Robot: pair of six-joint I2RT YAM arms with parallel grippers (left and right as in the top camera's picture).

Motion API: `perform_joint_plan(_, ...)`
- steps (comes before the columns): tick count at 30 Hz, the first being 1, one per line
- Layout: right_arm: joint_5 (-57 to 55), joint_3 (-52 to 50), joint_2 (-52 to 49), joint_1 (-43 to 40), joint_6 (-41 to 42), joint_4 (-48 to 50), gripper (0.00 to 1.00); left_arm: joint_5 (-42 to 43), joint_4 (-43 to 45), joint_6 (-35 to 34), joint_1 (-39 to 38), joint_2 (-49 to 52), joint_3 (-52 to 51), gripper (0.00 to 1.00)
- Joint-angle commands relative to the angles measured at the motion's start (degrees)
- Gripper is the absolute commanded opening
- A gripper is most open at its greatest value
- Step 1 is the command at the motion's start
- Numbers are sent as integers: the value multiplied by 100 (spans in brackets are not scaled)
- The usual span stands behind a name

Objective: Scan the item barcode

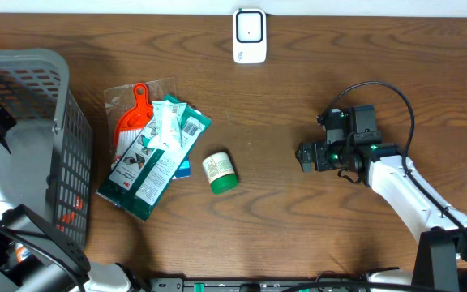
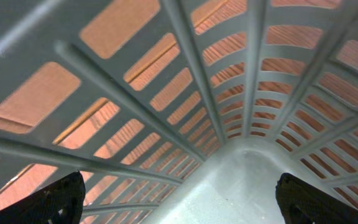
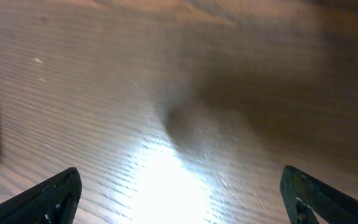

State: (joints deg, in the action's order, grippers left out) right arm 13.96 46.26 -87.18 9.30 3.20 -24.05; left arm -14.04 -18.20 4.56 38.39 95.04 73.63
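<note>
Overhead: I take the white scanner (image 1: pixel 250 36) as my mark; it sits at the far edge of the bench (image 1: pixel 339 65), about midway along. The jar (image 1: pixel 220 172), green-lidded and lying on its side, rests on the robot's side of the scanner and a little left of it, well apart from it. The packets (image 1: pixel 148 154) lie in a loose overlapping pile further left of the scanner, just beside the jar, with an orange-handled item in clear wrap on the far end of the pile. The grey basket (image 1: pixel 23 73) stands at the bench's left edge, far left of the scanner. The right tool (image 1: pixel 302 157) hangs over bare wood to the right of the scanner and on the robot's side of it, pointing toward the jar but well apart from it, spread and holding nothing. The left arm reaches into the basket.

Left wrist: I see the basket's slatted walls and pale floor close up, brown wood showing through the slots. The left tool (image 2: pixel 179 199) is spread wide, its two black tips in the lower corners, nothing between them.

Right wrist: blurred wood grain with a bright glare patch. The right tool (image 3: pixel 182 199) is spread wide above it, nothing pinched. A dark shape at the left edge I cannot identify.
</note>
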Motion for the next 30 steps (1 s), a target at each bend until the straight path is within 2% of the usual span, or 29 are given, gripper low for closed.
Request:
perform_joint_plan(1,-302,-31,-20,55,-70,-109,99,286,-33,55,37,-9,-28,97)
perform_joint_plan(7,-341,-31,-20,55,-68,-144,99,1104,251,-81,37,-35,-28,97)
perform_joint_plan(11,-341,-31,-20,55,44,-153,99,1340,1032,-472,37,-33,-28,99)
perform_joint_plan(15,-341,-31,-20,55,247,-162,99,1362,1753,-487,37,-33,-22,98)
perform_joint_plan(19,-343,-31,-20,55,466,-168,99,1362,1049,-179,42,-168,-26,98)
perform_joint_plan(22,-345,-31,-20,55,496,-181,99,1475,839,-179,44,-461,-151,98)
perform_joint_plan(26,-479,-31,-20,55,494,-186,99,1495,776,-179,44,-1032,-472,98)
perform_joint_plan(30,-514,-31,-20,55,492,-133,99,1558,1014,-179,4,-1998,-1318,98)
